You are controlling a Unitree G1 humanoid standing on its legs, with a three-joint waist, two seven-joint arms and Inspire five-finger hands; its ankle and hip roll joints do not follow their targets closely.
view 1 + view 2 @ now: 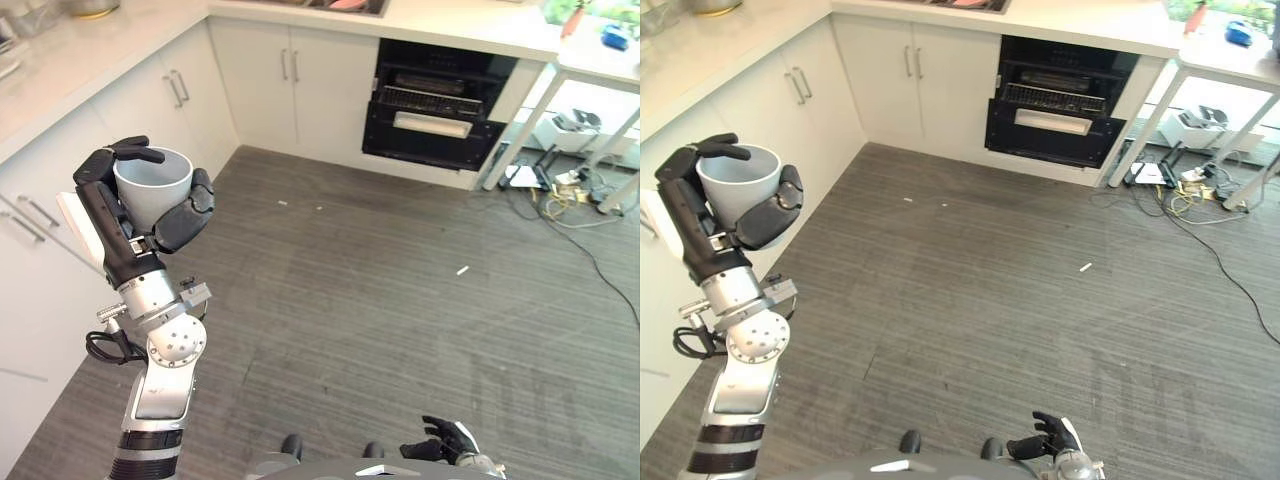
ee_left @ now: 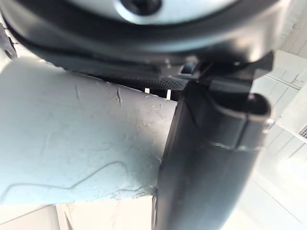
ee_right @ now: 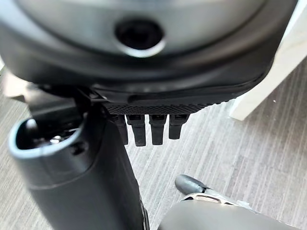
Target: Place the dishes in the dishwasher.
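Observation:
A pale grey cup is held upright at chest height on the left, in front of the white cabinets. My left hand is shut on it, fingers hooked over the rim and thumb curled round its side. The left wrist view shows the cup's rough wall pressed against the thumb. The dishwasher stands open in the far cabinet run, dark inside with a rack showing. My right hand hangs low near the bottom edge, fingers relaxed and holding nothing.
White cabinets line the left and back under a pale countertop. A white table stands at the far right with cables and a power strip on the floor beneath. Small white scraps lie on the grey floor.

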